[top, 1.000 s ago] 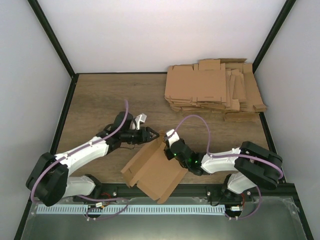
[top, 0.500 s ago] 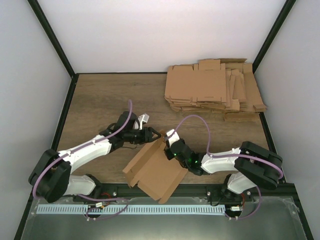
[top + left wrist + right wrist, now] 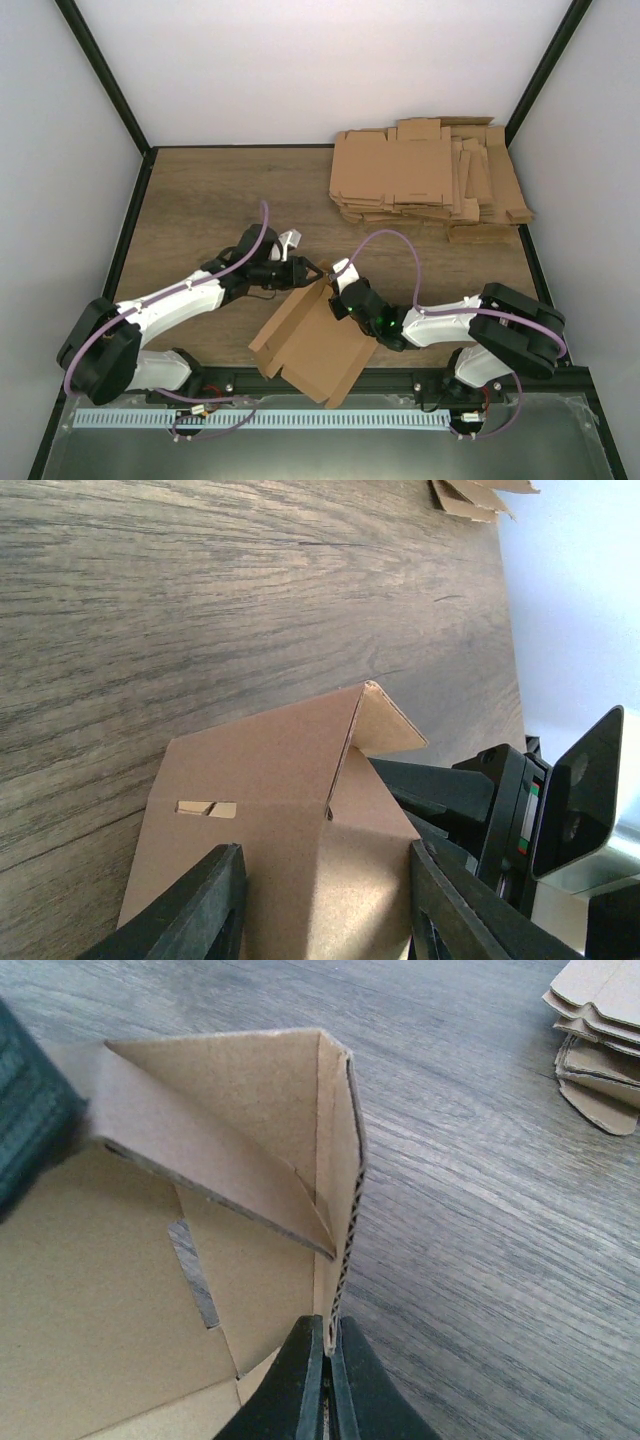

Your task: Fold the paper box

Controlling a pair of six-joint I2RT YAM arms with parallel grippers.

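Note:
The paper box (image 3: pixel 312 345) is a plain brown creased piece with one side wall folded up, lying near the table's front edge between the arms. My right gripper (image 3: pixel 338 299) is shut on the top edge of that upright wall (image 3: pixel 338 1190), its fingertips (image 3: pixel 300 1380) pinching the corrugated edge. My left gripper (image 3: pixel 312 272) is open at the box's far corner. In the left wrist view its two fingers (image 3: pixel 190 910) stand either side of the folded panel (image 3: pixel 270 790), with a slit visible. The box's inside (image 3: pixel 100 1290) shows a flap leaning inward.
A pile of flat brown cardboard blanks (image 3: pixel 430 180) lies at the back right, and also shows in the right wrist view (image 3: pixel 600 1050). The wooden tabletop (image 3: pixel 210 200) is ringed by white walls. A metal rail (image 3: pixel 300 415) runs along the front.
My left gripper is still at the box's raised corner. The box has shifted slightly right and toward the front. The right gripper keeps its hold.

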